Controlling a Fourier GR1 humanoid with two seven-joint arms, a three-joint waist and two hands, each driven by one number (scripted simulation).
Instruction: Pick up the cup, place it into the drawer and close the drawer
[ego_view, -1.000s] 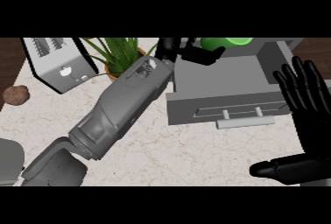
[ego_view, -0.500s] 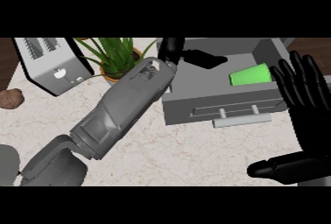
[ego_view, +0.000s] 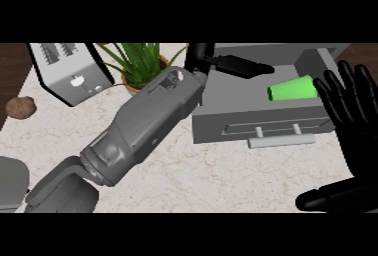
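The green cup (ego_view: 293, 88) lies on its side inside the open grey drawer (ego_view: 236, 97), toward its right end. My left hand (ego_view: 235, 64) hangs over the drawer's back left part, open with its fingers stretched toward the cup, a short gap away from it. My left forearm crosses the counter from the lower left. At the right edge my right hand (ego_view: 348, 102) rests open, fingers up, just right of the cup and over the drawer's right end. The drawer's front carries a pale bar handle (ego_view: 280, 141).
A silver toaster (ego_view: 70, 72) stands at the back left, with a potted plant (ego_view: 136, 62) between it and the drawer. A brown round lump (ego_view: 21, 107) lies at the left edge. A grey object (ego_view: 10, 181) shows at the lower left corner.
The cup has left my left hand and come down into the drawer, where it now lies on its side. My right hand has barely moved.
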